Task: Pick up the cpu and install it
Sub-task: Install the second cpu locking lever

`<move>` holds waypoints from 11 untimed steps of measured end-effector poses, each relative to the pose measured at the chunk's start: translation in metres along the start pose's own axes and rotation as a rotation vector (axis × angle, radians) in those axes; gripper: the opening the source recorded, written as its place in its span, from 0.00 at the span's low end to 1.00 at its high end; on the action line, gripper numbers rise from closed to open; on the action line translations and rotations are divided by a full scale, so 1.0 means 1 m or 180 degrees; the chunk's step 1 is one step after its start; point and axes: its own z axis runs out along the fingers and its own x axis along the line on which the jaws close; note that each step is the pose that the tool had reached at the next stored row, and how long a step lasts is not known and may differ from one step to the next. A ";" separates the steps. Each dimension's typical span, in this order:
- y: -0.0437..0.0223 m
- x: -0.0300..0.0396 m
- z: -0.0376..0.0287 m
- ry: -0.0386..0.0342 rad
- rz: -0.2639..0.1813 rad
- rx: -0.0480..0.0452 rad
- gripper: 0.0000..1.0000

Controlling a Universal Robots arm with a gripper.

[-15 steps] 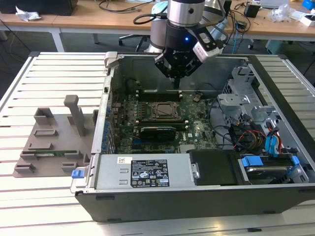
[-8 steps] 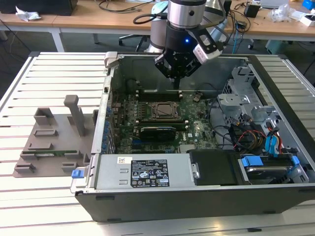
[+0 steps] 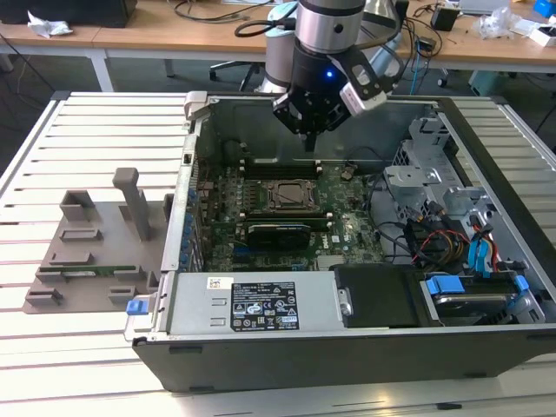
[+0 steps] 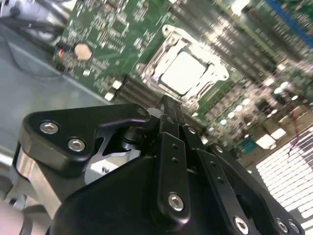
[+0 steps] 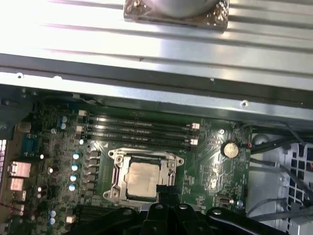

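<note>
The cpu (image 5: 143, 178) sits in its socket (image 5: 117, 177), below the jaws, which are pressed together and empty.

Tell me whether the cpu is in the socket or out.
In. The cpu lies flat inside the socket's metal frame in both wrist views, with the gripper above the motherboard, apart from it.

An open computer case (image 3: 486, 165) lies beside a grey fixture tray (image 3: 87, 261) on the slatted table (image 3: 104, 139).
</note>
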 end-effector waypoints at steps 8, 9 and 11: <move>-0.0050 0.0007 -0.0001 -0.0012 0.0003 -0.0137 0.11; -0.0074 0.0011 -0.0003 -0.0012 0.0003 -0.0137 0.11; -0.0150 0.0021 -0.0009 -0.0011 0.0003 -0.0130 0.11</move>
